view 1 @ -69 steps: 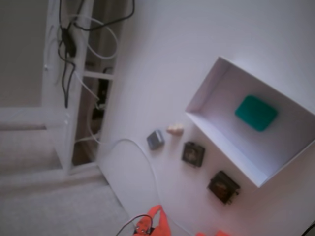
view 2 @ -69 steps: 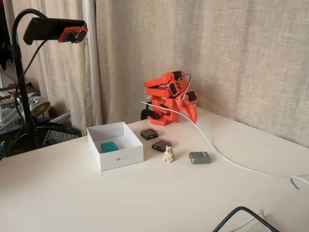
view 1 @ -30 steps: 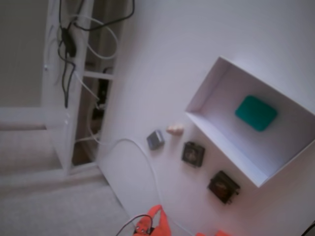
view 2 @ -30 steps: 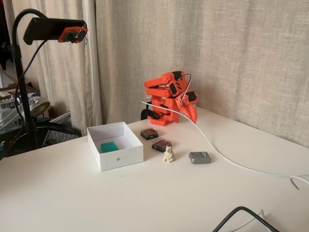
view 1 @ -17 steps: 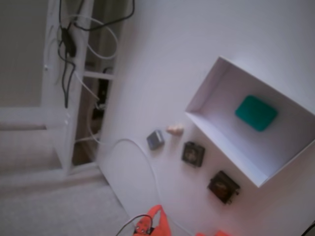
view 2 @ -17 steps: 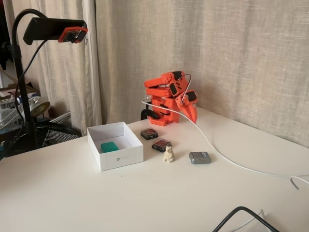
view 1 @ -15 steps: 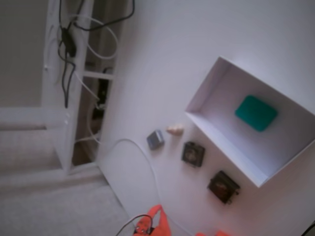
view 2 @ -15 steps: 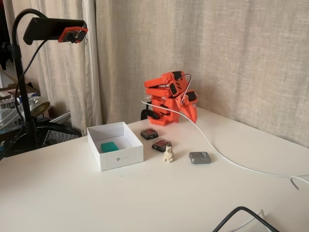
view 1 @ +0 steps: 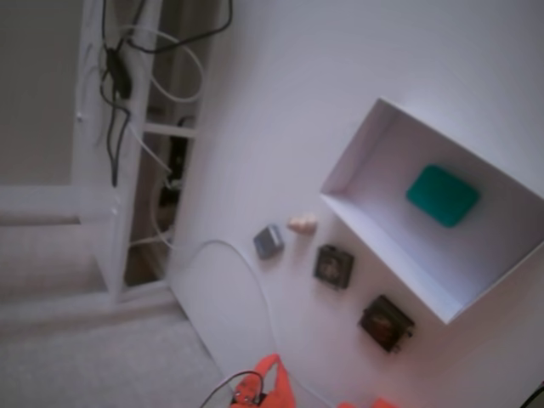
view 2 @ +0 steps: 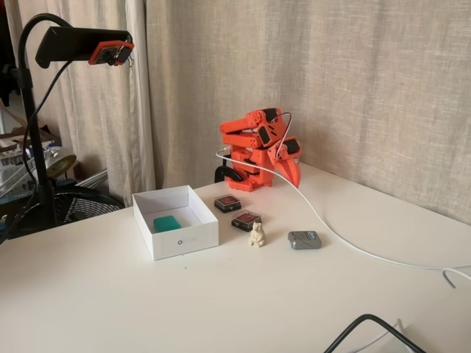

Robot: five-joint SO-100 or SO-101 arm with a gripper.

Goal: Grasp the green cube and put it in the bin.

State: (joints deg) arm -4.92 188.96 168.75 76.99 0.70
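The green cube (view 1: pixel 441 195) (view 2: pixel 167 223) lies flat on the floor of the white bin (view 1: pixel 365 221) (view 2: pixel 184 239), seen in both fixed views. The orange arm is folded up at the back of the table, well away from the bin. Its gripper (view 2: pixel 291 171) points down beside the arm's base with the jaws together and nothing between them. Only an orange tip of the arm (view 1: pixel 270 384) shows at the bottom edge of a fixed view.
Two dark square blocks (view 2: pixel 227 203) (view 2: pixel 246 220), a small cream figurine (view 2: pixel 257 234) and a grey cube (view 2: pixel 304 240) lie right of the bin. A white cable (view 2: pixel 346 243) runs from the arm across the table. A camera stand (view 2: pixel 33 147) rises at the left.
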